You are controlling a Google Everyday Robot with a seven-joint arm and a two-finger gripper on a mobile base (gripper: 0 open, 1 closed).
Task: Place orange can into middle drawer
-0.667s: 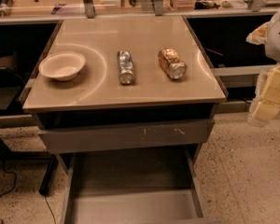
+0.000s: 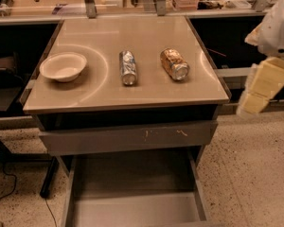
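Note:
The orange can (image 2: 174, 64) lies on its side at the right of the cabinet's beige top, its silver end turned toward the front. The middle drawer (image 2: 132, 211) is pulled open below and toward the front, with a bare grey floor and low side walls. My gripper (image 2: 259, 88), pale yellow on a white arm, hangs off the cabinet's right edge. It is to the right of the can, apart from it, and holds nothing that I can see.
A slim silver-blue can (image 2: 128, 67) lies on its side to the left of the orange can. A white bowl (image 2: 63, 66) sits at the left of the top. A shut grey drawer front (image 2: 128, 136) with orange scratches is above the open drawer. Cluttered benches stand behind.
My gripper has shifted a little to the left, toward the cabinet's right edge. The cans, the bowl and the drawer have not moved.

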